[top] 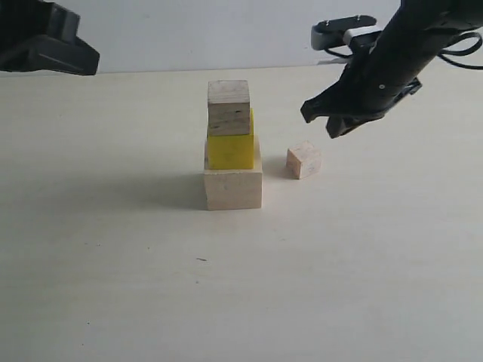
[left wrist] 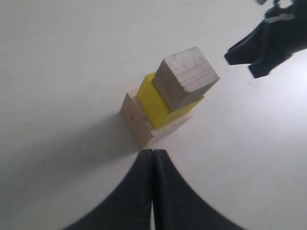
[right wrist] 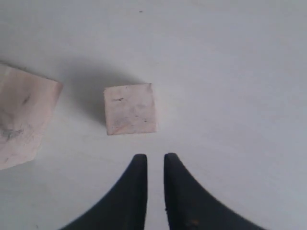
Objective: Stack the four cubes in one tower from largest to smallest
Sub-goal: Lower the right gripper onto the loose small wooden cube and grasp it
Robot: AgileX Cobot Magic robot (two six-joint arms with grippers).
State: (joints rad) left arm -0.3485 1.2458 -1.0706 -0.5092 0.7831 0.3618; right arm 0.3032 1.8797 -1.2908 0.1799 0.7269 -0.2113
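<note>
The plywood cube (top: 229,107) tops the yellow cube (top: 230,152) on the pale wood cube (top: 233,190); the small tan cube (top: 304,160) lies just right (unstacked). The right gripper (top: 319,123) hovers nearby, narrowly parted, seemingly empty; the left gripper (left wrist: 153,158) is closed.

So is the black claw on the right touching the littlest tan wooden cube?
Apart. The right wrist view shows a strip of bare white table between the right gripper and the small tan wooden cube.

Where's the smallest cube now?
Smallest cube sits on the table, just right of the three-cube stack in the exterior view, apart from it, near the right tool.
</note>
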